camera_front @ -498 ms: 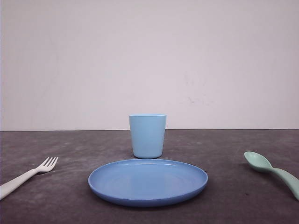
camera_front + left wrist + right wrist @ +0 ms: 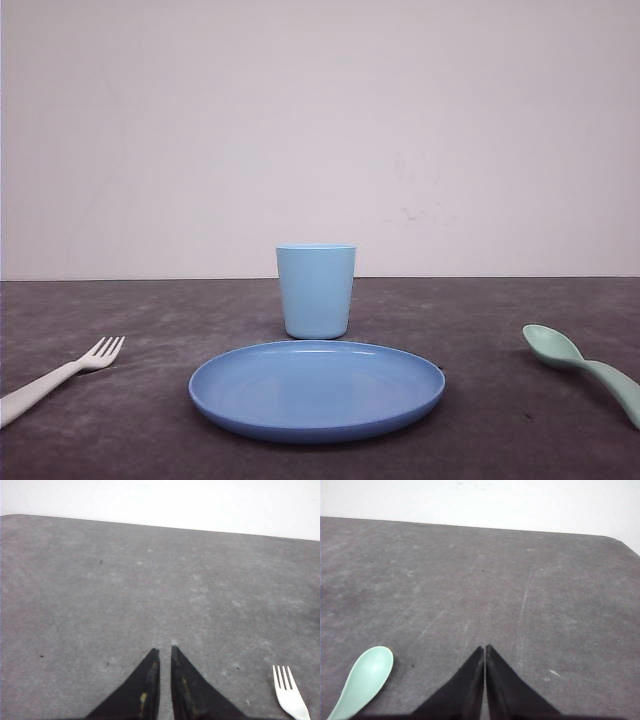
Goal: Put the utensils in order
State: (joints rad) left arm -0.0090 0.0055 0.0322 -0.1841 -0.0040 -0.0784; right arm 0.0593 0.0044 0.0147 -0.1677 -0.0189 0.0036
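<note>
A white fork [image 2: 60,374] lies on the dark table at the left, tines toward the cup. A mint-green spoon [image 2: 582,368] lies at the right, bowl up. In the left wrist view my left gripper [image 2: 163,651] hovers over bare table, its black fingers nearly together with nothing between them; the fork [image 2: 289,693] lies off to one side, apart from it. In the right wrist view my right gripper [image 2: 484,648] is shut and empty above the table, with the spoon [image 2: 362,678] some way off to its side.
A round blue plate [image 2: 316,388] sits at the middle front of the grey table [image 2: 160,420]. A light blue cup [image 2: 316,290] stands upright just behind it. A white wall closes off the far edge of the table.
</note>
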